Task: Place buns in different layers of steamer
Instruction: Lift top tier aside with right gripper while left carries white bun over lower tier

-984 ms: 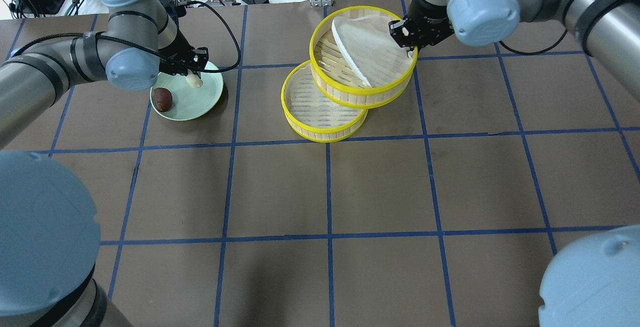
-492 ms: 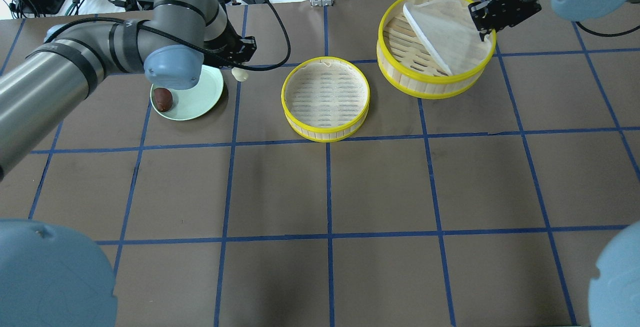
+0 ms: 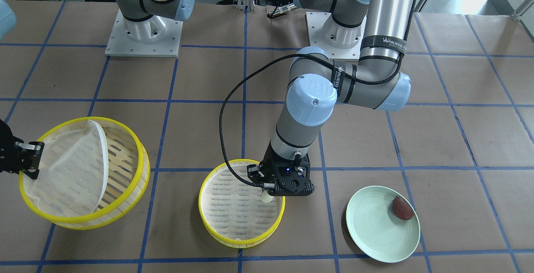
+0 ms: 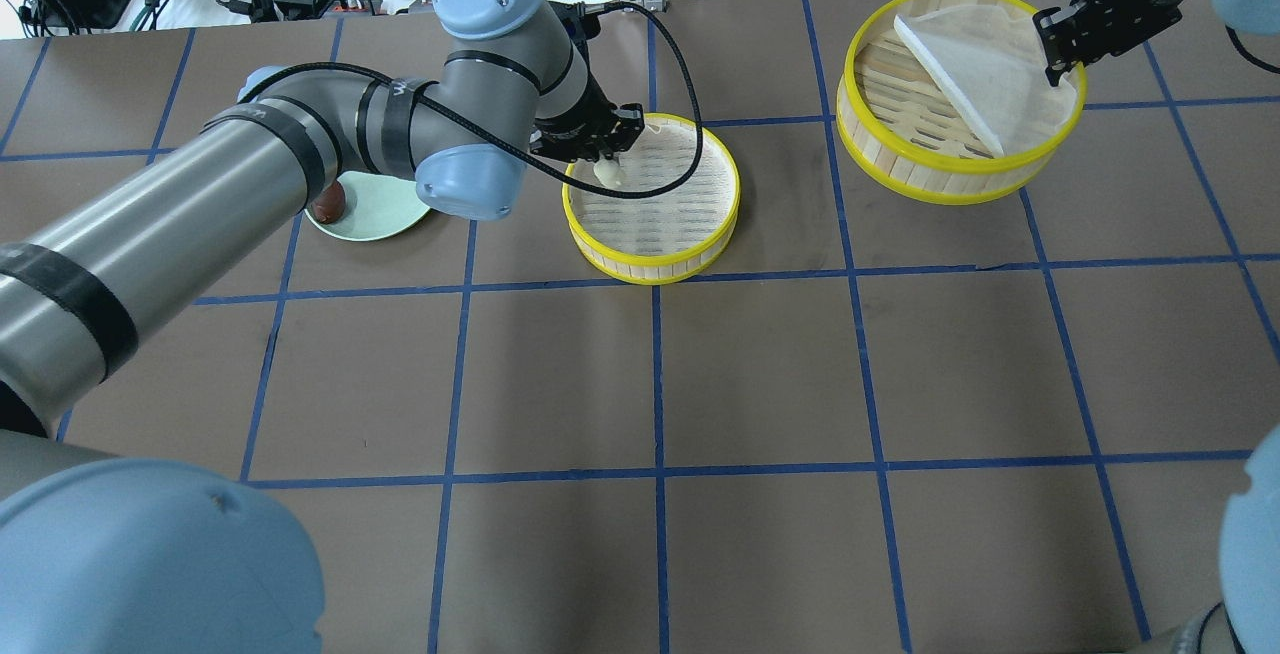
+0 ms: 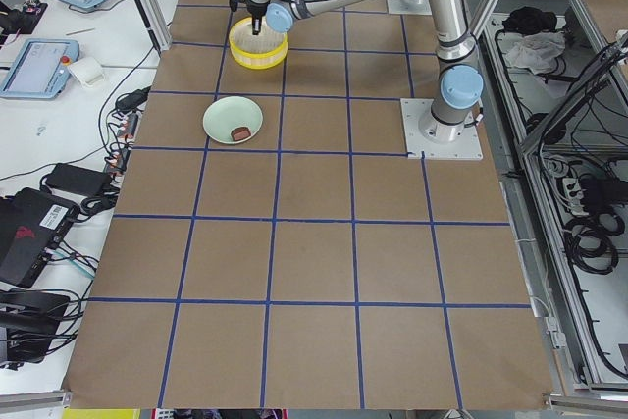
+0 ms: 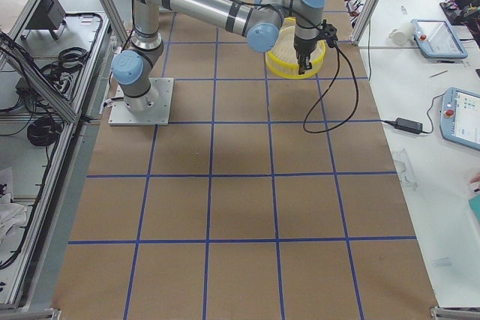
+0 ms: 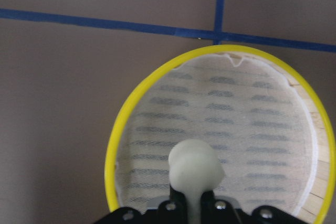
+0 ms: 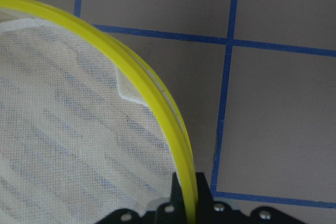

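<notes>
Closest on my overhead feed is the lower steamer tray point(image 4: 650, 268), flat on the brown table point(image 4: 760, 374) with its white mesh liner spread flat across the bottom. I take everything else from that tray.

Over its inner edge, on the robot's left side, the left gripper point(image 4: 605, 162) points down at a slight tilt with its fingers pinching the cream-white bun point(image 4: 606, 172). From the left wrist camera the bun point(image 7: 195, 166) hangs over the liner just inside the yellow rim. I cannot tell whether it touches the mesh.

To the left of the tray, a little apart from it, sits the pale green plate point(image 4: 375, 219). The reddish-brown bun point(image 3: 402, 208) lies on it near the rim away from the tray.

Well to the right of the tray, and farther out on my overhead feed, is the second steamer tray point(image 4: 940, 179), tilted. The right gripper point(image 4: 1055, 69) is clamped on its yellow rim on the side away from the lower tray. Its liner point(image 4: 980, 64) is folded over, leaving bare slats on the side facing the lower tray.
</notes>
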You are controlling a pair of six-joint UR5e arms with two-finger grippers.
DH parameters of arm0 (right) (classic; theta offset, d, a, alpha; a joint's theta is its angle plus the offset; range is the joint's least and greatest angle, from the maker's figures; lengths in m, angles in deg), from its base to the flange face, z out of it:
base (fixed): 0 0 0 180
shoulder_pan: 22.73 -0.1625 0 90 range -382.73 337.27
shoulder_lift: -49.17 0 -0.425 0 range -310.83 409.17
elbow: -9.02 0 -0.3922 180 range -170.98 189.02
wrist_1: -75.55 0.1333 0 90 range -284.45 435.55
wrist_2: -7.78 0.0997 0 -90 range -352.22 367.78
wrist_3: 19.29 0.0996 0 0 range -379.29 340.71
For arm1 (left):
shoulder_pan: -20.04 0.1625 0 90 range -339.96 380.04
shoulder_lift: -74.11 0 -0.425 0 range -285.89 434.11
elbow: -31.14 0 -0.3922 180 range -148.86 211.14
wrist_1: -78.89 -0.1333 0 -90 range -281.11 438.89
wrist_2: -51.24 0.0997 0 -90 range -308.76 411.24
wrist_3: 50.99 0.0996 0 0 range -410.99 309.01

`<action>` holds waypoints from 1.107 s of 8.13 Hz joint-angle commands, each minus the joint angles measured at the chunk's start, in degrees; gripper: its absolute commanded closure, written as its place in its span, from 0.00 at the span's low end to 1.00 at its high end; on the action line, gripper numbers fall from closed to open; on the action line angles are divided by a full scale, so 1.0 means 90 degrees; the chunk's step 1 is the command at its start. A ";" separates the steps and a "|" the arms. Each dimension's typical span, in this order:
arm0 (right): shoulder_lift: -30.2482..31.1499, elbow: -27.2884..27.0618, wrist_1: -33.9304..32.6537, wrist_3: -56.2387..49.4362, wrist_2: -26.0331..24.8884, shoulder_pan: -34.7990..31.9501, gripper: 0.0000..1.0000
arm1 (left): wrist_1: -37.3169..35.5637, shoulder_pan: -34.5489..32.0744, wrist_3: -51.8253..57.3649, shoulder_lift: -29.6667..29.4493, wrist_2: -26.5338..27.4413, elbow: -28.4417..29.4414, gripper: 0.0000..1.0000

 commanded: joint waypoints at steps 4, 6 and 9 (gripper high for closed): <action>0.0021 -0.0043 0.0032 -0.0065 0.0005 0.0082 1.00 | -0.0529 -0.0100 0.0173 -0.0471 -0.0622 0.0051 0.00; 0.0021 -0.0043 0.0051 -0.0065 0.0005 0.0082 1.00 | -0.0363 -0.0100 0.0164 -0.0217 -0.0573 0.0051 0.00; 0.0031 -0.0043 0.0071 -0.0065 0.0005 0.0082 1.00 | -0.0216 -0.0100 0.0057 -0.0245 -0.0602 0.0042 0.00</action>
